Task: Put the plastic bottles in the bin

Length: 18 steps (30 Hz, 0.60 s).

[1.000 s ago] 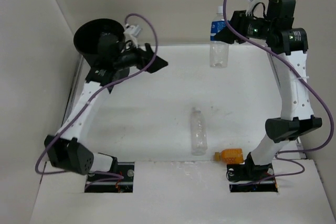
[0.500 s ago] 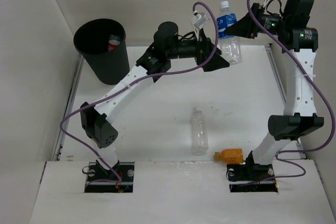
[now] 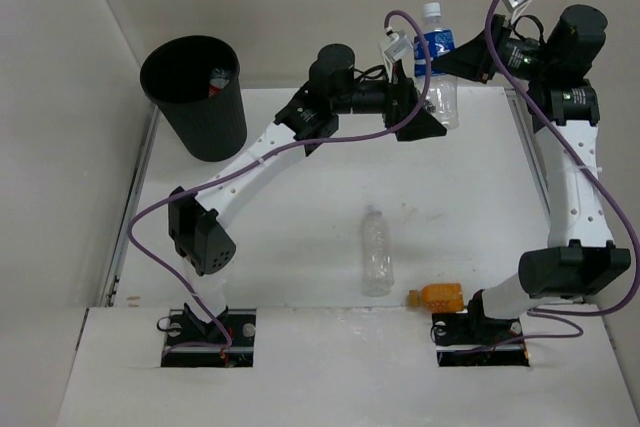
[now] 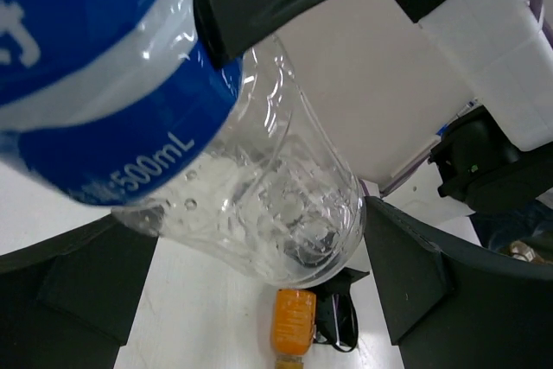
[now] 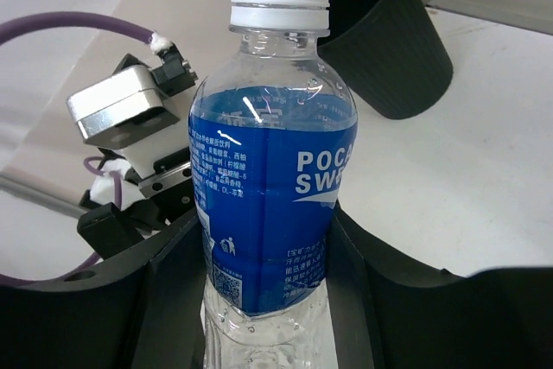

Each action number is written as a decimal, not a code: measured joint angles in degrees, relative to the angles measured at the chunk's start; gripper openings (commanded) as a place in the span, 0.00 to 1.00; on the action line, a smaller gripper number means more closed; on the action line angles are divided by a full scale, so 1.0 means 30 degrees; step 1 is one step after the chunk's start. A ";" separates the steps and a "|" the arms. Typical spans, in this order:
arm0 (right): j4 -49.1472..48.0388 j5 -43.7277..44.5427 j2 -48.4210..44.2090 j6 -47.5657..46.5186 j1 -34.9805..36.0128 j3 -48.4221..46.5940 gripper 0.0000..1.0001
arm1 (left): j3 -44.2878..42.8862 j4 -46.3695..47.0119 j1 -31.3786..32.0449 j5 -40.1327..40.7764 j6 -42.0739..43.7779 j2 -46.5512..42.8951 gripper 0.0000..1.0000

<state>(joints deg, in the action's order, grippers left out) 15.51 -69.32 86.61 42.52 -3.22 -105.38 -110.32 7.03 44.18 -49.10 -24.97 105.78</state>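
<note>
While the right gripper [image 5: 263, 293] pinched it on both sides of the label, the blue-labelled bottle [image 5: 270, 181] stood upright in the air, in the upper right of the overhead view, above the far edge of the table [image 3: 300, 187].

- Blue-labelled bottle: clear ribbed plastic, white ridged screw cap, and a deep blue wrap with white lettering. "500mL" was legible in the left wrist view. The base was moulded and see-through, and the bottle looked empty.
- Left gripper [image 4: 251, 270]: fingers spread wide, one on each side of that bottle's lower end. No gap showed on either side.
- Bin [image 3: 196, 97]: a tall, round, black container with ribbed, slightly tapered walls, upright in the upper left of the overhead view, well apart from the held bottle.
- Red-labelled bottle [image 3: 219, 78]: a small part showed inside the bin, near its right wall.
- Plain bottle [image 3: 377, 250]: clear and unlabelled, lying on its side at lower centre of the overhead view, with the neck pointing to the top of the frame.
- Orange bottle [image 3: 437, 296]: stubby, lying on its side just right of the plain bottle's base, near the right arm's mount.
</note>
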 measured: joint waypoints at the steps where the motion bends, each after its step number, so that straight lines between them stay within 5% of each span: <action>1: -0.0459 -0.0051 -0.0087 0.0306 0.0117 0.0226 0.01 | -0.0073 0.0000 0.0007 -0.0022 0.0000 0.0000 1.00; 5: -0.1625 -0.0138 -0.0291 0.1005 0.0328 0.1020 0.01 | -0.0226 0.0007 0.0007 -0.0051 0.0000 0.0000 1.00; 8: -0.1916 -0.0168 -0.0291 0.1282 0.0408 0.1202 0.06 | -0.0226 -0.0007 -0.0015 -0.0058 -0.0007 0.0000 0.84; 10: -0.2200 -0.0095 -0.0291 0.1260 0.0503 0.1209 0.25 | -0.0226 -0.0015 -0.0007 -0.0270 -0.0029 -0.0007 0.53; 11: -0.2426 -0.0124 -0.0291 0.1224 0.0568 0.1217 0.53 | -0.0226 -0.0138 0.0000 -0.0313 -0.0146 -0.0036 0.41; 12: -0.2645 -0.0182 -0.0321 0.1195 0.0583 0.1239 1.00 | -0.0226 -0.0211 -0.0007 -0.0459 -0.0240 -0.0066 0.31; 15: -0.2754 -0.0663 -0.0707 0.1428 0.0707 0.1676 1.00 | -0.0226 -0.0146 -0.0197 -0.0131 0.0146 -0.0109 0.14; 18: -0.2820 -0.0925 -0.1253 0.1523 0.0962 0.2266 1.00 | -0.0226 -0.0481 -0.0772 -0.0284 0.0845 -0.0138 0.11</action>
<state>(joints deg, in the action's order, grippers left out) 7.05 -72.10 82.85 47.09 -0.34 -98.59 -111.00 5.58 41.87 -49.95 -22.44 105.36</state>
